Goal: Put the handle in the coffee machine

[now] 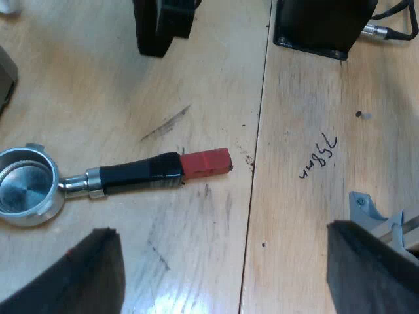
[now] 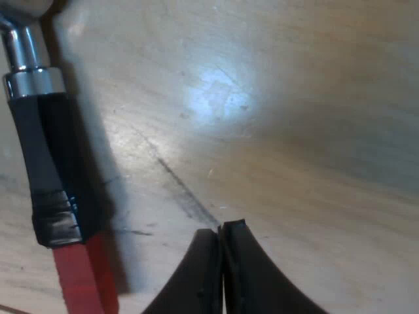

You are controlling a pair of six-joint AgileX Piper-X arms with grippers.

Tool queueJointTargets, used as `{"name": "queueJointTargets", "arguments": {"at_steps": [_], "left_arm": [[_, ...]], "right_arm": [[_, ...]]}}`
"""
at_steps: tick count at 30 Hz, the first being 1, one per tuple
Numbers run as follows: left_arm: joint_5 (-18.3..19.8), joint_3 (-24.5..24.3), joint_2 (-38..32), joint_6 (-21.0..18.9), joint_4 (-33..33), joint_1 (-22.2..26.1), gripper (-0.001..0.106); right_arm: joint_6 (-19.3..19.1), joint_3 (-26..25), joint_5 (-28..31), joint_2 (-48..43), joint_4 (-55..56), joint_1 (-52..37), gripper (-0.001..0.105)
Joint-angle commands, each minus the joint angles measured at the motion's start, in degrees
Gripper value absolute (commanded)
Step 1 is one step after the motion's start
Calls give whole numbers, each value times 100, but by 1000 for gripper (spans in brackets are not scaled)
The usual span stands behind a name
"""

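The metal holder lies flat on the wooden table, its round basket facing up. Its dark handle ends in a red tip. My left gripper hovers above the table near the red tip, open, fingers wide apart with nothing between them. My right gripper is low over the table beside the holder's handle, shut with its fingertips pressed together and empty. The red end lies a short way from those fingertips.
A black base plate with bolts stands on the table beyond the holder, and the other black shape there is my right gripper. A seam between boards runs past the red tip, with pen writing beside it. A grey metal piece sits near one left finger.
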Motion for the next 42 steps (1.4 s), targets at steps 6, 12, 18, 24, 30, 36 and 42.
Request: {"name": "queueJointTargets", "arguments": {"at_steps": [6, 12, 18, 24, 30, 36, 42], "left_arm": [[84, -41, -14, 7, 26, -18, 67], [84, -41, -14, 7, 26, -18, 67], [84, -24, -14, 7, 26, -18, 67], [84, -24, -14, 7, 55, -18, 67], [84, -24, -14, 7, 194, -18, 67], [84, -24, -14, 7, 315, -18, 67], [14, -24, -14, 7, 414, -18, 67]], "right_arm": [[15, 3, -307, 951, -155, 12, 0], [15, 3, -307, 1302, -335, 12, 0], [-43, 3, -307, 1551, -672, 88, 0], [-168, 3, -283, 1792, -1064, 551, 0], [-109, 3, -258, 2062, -1438, 951, 0], [93, 3, -309, 2202, -1523, 1210, 0], [358, 3, -307, 2215, -2023, 1786, 0]]}}
